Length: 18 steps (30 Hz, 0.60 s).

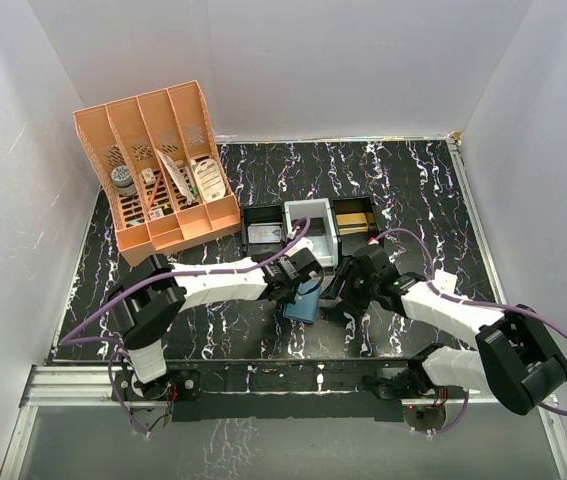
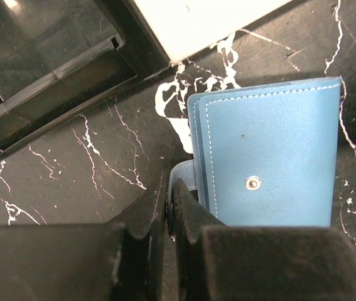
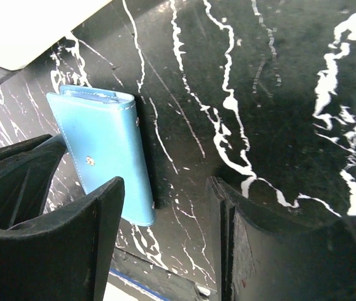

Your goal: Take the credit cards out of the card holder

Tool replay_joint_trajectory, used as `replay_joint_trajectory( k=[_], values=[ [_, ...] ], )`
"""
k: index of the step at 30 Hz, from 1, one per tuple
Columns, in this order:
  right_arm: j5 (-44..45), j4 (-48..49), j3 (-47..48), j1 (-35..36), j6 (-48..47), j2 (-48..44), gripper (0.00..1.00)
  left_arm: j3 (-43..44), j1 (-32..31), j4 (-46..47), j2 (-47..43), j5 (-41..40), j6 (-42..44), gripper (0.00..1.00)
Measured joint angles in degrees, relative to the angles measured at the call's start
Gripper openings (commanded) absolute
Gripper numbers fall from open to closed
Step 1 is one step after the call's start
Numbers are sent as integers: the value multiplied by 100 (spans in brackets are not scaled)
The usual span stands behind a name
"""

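The card holder [image 1: 306, 303] is a teal-blue wallet, folded closed, on the black marbled table between my two grippers. In the left wrist view the card holder [image 2: 269, 157] shows its snap stud, and a lighter blue strap [image 2: 185, 172] curls from its left edge. My left gripper [image 2: 169, 191] is shut, its tips pinched together right at that strap. The card holder [image 3: 105, 150] sits just left of my right gripper [image 3: 165, 188], which is open with only bare table between its fingers. The credit cards are hidden.
An orange desk organizer [image 1: 158, 165] with small items stands at the back left. Behind the grippers is a row of a black tray [image 1: 261, 230], a white tray [image 1: 313, 225] and another black tray [image 1: 355, 218]. White walls enclose the table.
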Motion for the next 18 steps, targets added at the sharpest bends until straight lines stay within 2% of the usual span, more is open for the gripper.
replay_joint_trajectory(
  k=[6,10,14,18],
  values=[
    [-330,-280,638,-50,-516,654,60,-269,0,90,-391,155,-72,0],
    [-415,-393,1176,-125,-999,955,55,-409,-2,273,-909,337,-249,0],
    [-791,-42,1075,-149,-1123,907,46,-658,-2,527,-1366,455,-393,0],
    [-1187,262,894,-149,-1034,955,45,-807,2,640,-1611,667,-452,0]
  ],
)
